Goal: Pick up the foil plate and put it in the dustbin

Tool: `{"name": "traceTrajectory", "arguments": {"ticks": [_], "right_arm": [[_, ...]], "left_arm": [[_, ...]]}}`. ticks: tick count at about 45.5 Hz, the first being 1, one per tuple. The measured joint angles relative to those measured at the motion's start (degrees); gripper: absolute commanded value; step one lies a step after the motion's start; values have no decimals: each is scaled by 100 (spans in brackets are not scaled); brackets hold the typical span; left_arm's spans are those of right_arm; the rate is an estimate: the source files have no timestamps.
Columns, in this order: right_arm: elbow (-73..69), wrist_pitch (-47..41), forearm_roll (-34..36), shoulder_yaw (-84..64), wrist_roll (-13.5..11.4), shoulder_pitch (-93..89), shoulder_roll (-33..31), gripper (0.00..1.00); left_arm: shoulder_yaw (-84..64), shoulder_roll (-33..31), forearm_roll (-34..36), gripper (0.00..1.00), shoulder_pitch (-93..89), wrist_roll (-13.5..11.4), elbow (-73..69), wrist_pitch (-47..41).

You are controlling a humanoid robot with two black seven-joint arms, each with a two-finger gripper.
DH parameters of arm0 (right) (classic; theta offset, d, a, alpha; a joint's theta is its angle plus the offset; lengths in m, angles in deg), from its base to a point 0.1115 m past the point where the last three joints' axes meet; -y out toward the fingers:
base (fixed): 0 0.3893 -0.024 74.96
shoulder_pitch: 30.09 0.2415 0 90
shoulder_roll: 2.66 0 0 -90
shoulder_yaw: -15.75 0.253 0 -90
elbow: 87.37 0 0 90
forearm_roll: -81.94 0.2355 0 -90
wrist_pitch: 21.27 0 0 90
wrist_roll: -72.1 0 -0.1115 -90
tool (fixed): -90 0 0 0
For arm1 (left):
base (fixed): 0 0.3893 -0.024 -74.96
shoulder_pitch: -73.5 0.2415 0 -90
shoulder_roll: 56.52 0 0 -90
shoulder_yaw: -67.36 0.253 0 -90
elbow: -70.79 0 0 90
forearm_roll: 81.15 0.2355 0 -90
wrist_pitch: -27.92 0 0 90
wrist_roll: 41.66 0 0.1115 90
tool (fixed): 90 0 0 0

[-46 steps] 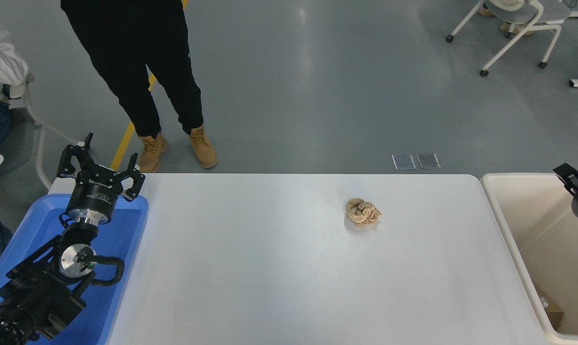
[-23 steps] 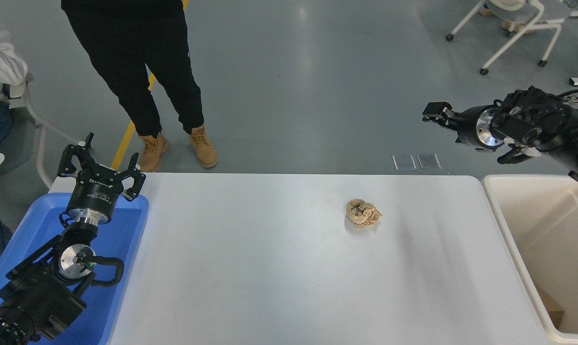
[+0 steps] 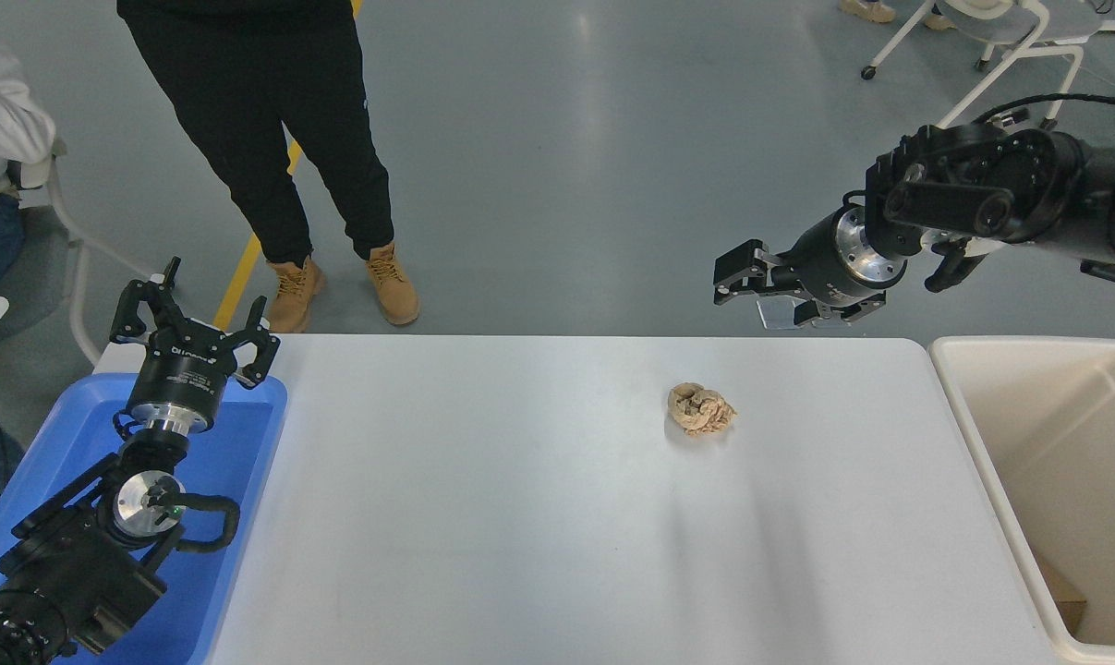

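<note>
No foil plate shows anywhere in the head view; it is hidden or out of view. The cream dustbin stands off the table's right end, with deep walls. My right gripper is open and empty. It hangs in the air over the table's far edge, left of the dustbin and behind the brown paper ball. My left gripper is open and empty, parked over the blue tray at the lower left.
A small crumpled brown paper ball lies on the white table, right of centre. A shallow blue tray sits at the table's left end. A person in black trousers stands at the far left side. A brown scrap lies in the dustbin.
My right arm rose from above the dustbin at the right edge and swung left, with its gripper now over the table's far edge. The paper ball and left arm have not moved.
</note>
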Motion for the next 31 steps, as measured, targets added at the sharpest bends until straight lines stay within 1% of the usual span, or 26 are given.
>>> {"name": "traceTrajectory", "arguments": {"ticks": [16, 31], "right_arm": [[-1736, -277, -150, -438, -89, 1539, -379, 100], [-2593, -456, -179, -656, -108, 2466, -709, 100]], "left_arm": [[0, 0, 0, 99, 0, -1, 0, 0], [0, 0, -1, 99, 0, -2, 1, -6]]}}
